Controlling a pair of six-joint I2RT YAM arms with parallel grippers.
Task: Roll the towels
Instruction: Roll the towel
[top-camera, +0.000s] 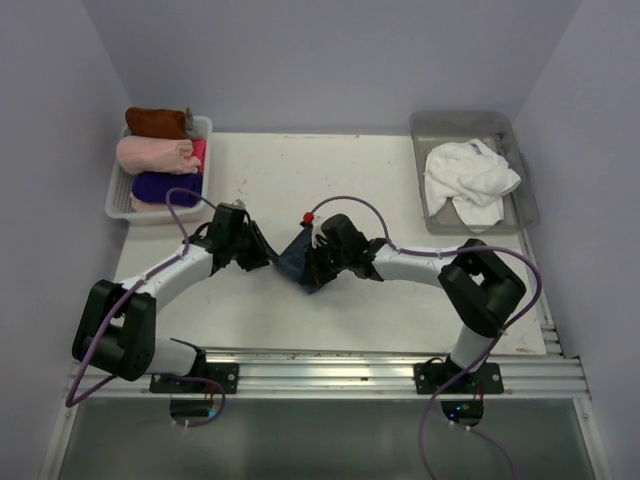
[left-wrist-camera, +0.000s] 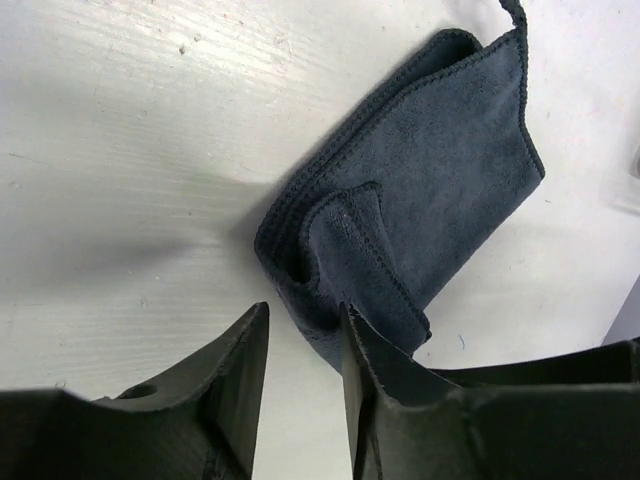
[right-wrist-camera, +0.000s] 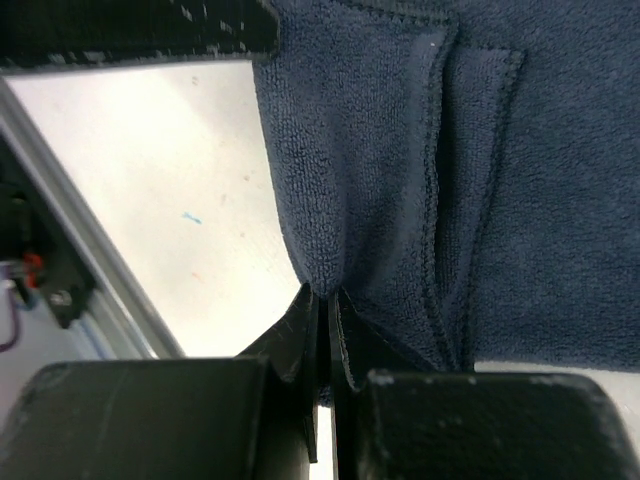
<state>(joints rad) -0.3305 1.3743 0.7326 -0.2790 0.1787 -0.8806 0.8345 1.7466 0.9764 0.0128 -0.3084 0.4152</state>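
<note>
Worktop (top-camera: 330, 180), white and faintly scuffed, sits boxed in by pale lilac walls (top-camera: 330, 60), with a metal rail (top-camera: 330, 370) along its near edge. At the far left corner stands a white basket (top-camera: 118, 205). In it a rolled brown towel (top-camera: 155, 122) lies at the back, a pink roll (top-camera: 155, 153) in the middle and a purple roll (top-camera: 165, 187) nearest. At the far right a grey tray (top-camera: 460, 118) holds a white towel (top-camera: 468, 178), crumpled and unrolled.

The blue towel (top-camera: 298, 258) lies at the middle of the worktop, between the two claws. It is folded over itself, with one flap doubled back near its left end and its stitched hem showing.

The left arm (top-camera: 150, 290) has its elbow low and out to the left, its forearm angled inward and away from the base. The right arm (top-camera: 450, 265) mirrors it, elbow out to the right and forearm reaching left. Their wrists nearly meet over the cloth.

The left claw (left-wrist-camera: 304, 320) stands partly open at the towel's folded end. One finger seems to rest against the cloth, but nothing is gripped between the two. The right claw (right-wrist-camera: 323, 300) is pinched tight on the towel's edge, the terry gathered into a crease where the fingers meet.
</note>
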